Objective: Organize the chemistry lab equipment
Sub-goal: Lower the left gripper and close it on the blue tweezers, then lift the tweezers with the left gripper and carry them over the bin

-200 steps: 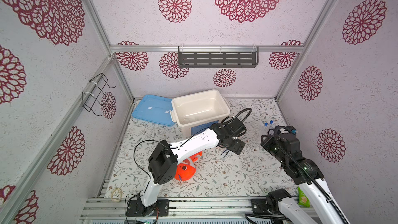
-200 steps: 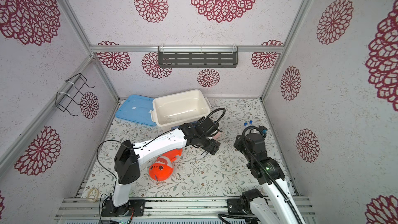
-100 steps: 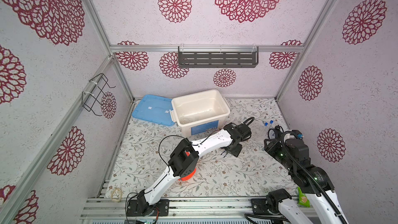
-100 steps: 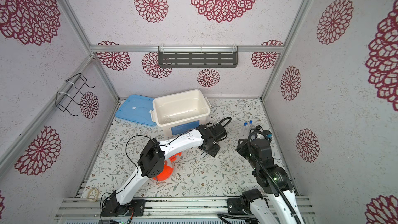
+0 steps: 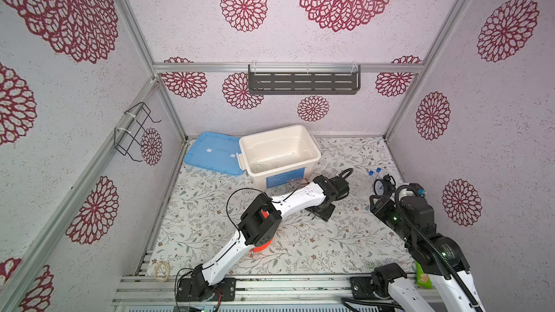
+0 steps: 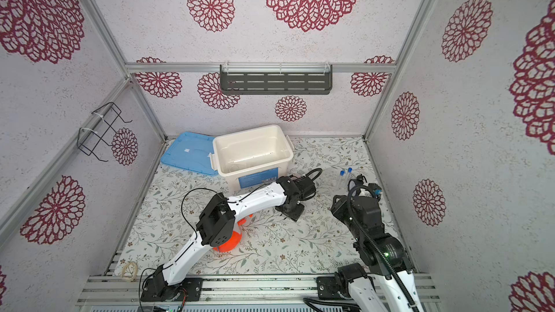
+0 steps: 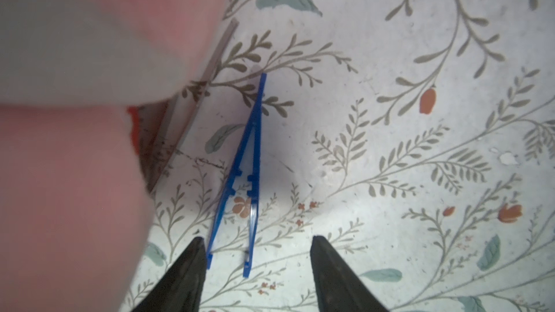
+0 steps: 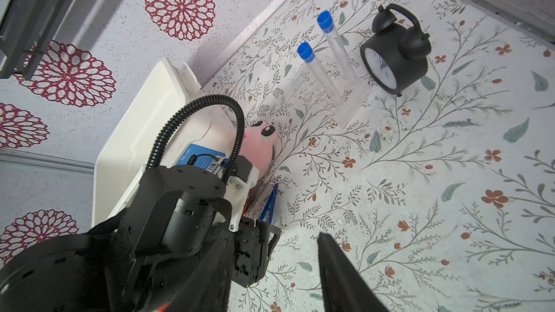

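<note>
Dark blue tweezers [image 7: 253, 145] lie flat on the floral mat, tip pointing away from my left gripper [image 7: 256, 238]. That gripper is open and straddles the tweezers' two free ends, one leg touching a finger [image 7: 192, 262]. In both top views the left gripper [image 5: 319, 213] [image 6: 289, 213] sits low on the mat in front of the white bin [image 5: 316, 157]. A slim metal tool [image 7: 222, 46] lies partly under the pink doll [image 7: 60, 145]. Two blue-capped tubes [image 8: 318, 73] [image 5: 374, 177] stand in a clear rack. My right gripper [image 8: 274, 235] [image 5: 377, 202] hangs open and empty, near the tubes.
A black alarm clock [image 8: 393, 61] stands beside the tube rack. The blue lid [image 5: 213, 157] lies left of the bin. An orange plush fish [image 5: 261, 246] sits under the left arm's elbow. A green packet [image 5: 423, 277] lies by the right arm's base.
My left arm came straight down over the tweezers, and its jaws narrowed around them. The right arm drew back toward the right wall, its jaws a little wider.
</note>
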Robot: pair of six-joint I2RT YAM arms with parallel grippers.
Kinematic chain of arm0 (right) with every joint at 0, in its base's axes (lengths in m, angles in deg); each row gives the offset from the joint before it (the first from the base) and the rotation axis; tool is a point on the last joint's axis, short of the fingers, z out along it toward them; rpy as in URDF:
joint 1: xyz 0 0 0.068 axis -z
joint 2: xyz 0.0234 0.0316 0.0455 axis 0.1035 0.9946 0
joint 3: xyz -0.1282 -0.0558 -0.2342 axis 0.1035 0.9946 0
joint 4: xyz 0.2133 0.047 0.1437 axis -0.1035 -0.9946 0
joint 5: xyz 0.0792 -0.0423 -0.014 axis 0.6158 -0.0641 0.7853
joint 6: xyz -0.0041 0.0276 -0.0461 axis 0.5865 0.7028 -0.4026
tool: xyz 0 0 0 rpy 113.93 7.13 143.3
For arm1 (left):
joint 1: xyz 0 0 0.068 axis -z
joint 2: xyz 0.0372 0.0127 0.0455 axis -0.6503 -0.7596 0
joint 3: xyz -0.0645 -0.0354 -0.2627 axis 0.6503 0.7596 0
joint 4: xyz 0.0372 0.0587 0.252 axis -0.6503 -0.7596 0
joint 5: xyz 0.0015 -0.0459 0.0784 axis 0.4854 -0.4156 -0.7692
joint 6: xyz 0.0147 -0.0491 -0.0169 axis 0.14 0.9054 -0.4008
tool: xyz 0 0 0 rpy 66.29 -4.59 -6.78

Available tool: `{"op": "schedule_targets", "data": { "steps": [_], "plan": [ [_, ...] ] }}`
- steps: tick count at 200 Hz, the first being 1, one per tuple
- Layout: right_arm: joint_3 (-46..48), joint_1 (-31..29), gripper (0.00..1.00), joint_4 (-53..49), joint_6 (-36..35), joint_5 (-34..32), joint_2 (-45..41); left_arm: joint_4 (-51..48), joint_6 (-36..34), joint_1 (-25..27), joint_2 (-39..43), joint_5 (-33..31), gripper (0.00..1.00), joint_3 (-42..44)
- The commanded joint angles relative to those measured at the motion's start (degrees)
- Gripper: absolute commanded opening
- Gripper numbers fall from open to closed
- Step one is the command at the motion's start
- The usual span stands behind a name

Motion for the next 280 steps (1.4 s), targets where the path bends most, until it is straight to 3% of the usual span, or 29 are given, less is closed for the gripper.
{"op": "schedule_targets", "data": {
  "steps": [1,30,131,206,280],
  "plan": [
    [-1.01,0.24,0.49,-0.22,0.8,-1.63,-0.61,0.81,-0.26,-0.51,-2.37,0.3,0.58,-0.9],
    [-1.15,0.21,0.49,-0.73,1.01,-2.51,-1.56,1.2,0.53,-0.46,-2.91,-0.04,0.55,0.07],
    [0.47,0.26,0.49,0.12,3.33,-1.73,-2.87,2.68,0.74,-0.23,-0.94,1.26,0.18,3.22],
    [1.54,0.27,0.52,1.95,5.08,-2.16,-1.77,2.11,0.29,-0.23,5.75,-0.01,0.13,0.09],
    [-3.77,0.21,0.53,7.88,5.2,-4.36,4.85,-1.22,0.24,-2.36,19.29,-3.65,0.14,-2.46]
  ]
}}
